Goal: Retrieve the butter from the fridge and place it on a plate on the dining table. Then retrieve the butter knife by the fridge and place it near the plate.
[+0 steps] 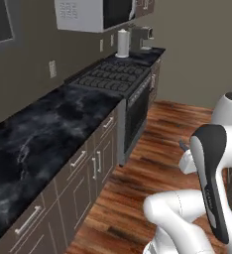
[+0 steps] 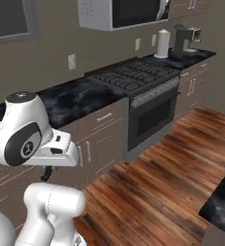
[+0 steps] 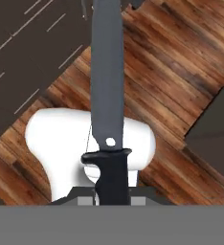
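In the hand view the gripper point(image 3: 112, 198) is clamped on the knife point(image 3: 107, 91) by its black handle. The long flat grey blade points straight away from the hand, with a small pale rivet near the black guard. It hangs above the wooden floor point(image 3: 181, 62), beside the brown cabinets point(image 3: 23, 57).

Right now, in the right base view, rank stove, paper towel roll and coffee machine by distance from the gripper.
From the gripper, holding the knife, low left:
1. Stove, midway along the counter.
2. Paper towel roll, far end.
3. Coffee machine, just beyond the roll.
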### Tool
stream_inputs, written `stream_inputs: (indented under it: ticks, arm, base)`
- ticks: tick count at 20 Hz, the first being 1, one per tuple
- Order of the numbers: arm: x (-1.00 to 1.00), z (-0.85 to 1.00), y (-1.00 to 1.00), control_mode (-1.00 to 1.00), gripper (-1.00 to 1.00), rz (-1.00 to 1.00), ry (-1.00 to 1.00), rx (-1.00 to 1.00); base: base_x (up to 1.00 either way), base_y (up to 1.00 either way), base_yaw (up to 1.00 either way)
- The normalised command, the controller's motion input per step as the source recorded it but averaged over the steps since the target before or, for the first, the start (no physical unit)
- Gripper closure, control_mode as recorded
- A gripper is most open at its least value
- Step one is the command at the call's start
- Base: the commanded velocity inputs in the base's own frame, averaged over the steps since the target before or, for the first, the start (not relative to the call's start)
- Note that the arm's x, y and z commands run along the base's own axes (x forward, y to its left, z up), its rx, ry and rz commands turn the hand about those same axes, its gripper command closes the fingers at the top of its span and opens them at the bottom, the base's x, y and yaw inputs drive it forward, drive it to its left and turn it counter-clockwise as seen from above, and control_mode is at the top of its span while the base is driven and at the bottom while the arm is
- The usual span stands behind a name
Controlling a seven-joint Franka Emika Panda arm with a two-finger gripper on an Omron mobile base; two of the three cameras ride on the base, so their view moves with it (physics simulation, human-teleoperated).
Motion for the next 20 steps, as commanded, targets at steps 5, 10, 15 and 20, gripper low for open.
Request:
stream_inputs:
  ticks: [5,10,15,20]
  arm:
    - [0.00,0.00,0.00,1.00,1.00,0.00,0.00,0.00]
    - [0.00,0.00,0.00,1.00,1.00,0.00,0.00,0.00]
    - [0.00,0.00,0.00,1.00,1.00,0.00,0.00,0.00]
    - [0.00,0.00,0.00,1.00,1.00,0.00,0.00,0.00]
  base:
    - [0.23,0.00,-0.88]
    - [0.72,0.23,-0.58]
    - [0.71,0.51,-0.27]
    - [0.86,0.27,-0.18]
